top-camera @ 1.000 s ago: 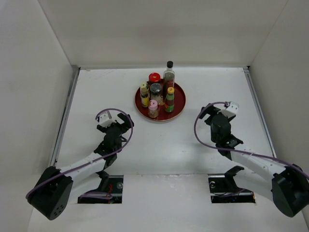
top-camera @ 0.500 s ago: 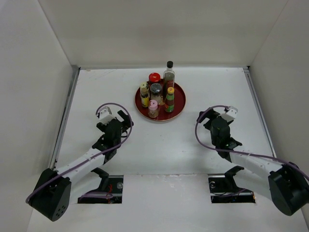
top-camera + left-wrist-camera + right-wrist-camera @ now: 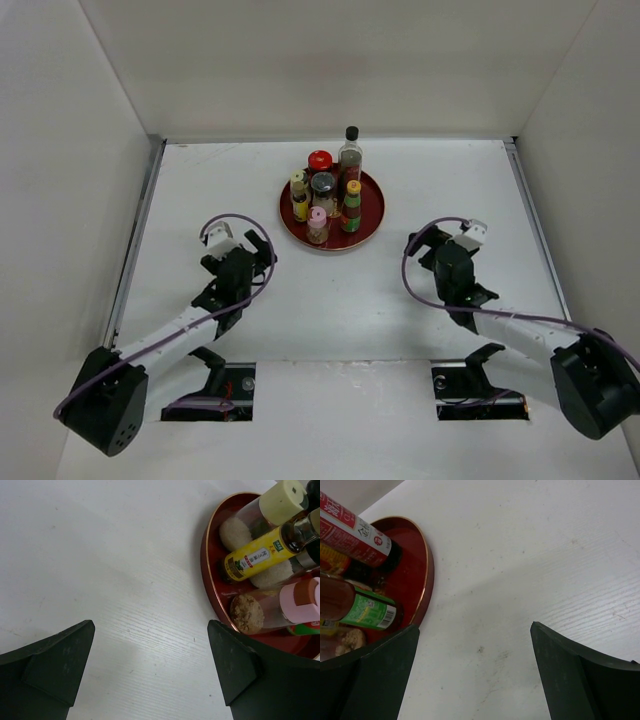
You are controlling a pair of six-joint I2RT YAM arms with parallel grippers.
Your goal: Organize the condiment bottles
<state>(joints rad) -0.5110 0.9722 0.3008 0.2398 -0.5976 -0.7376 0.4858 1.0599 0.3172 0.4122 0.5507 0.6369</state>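
Seven condiment bottles (image 3: 323,188) crowd one plate (image 3: 371,216); left gripper (image 3: 150,630) and right gripper (image 3: 474,627) gape empty.

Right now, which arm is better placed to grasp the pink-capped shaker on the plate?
Left. The pink-capped shaker stands at the red plate's near-left edge, in clear view just ahead of the open left gripper. From the open right gripper, the green-labelled bottle partly screens it.

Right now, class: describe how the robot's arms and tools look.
The left arm and right arm: white links, bulky black joints, a purple cable looping along each, a small white block at the wrist. The left tool and right tool: two broad matte-black wedge fingers.
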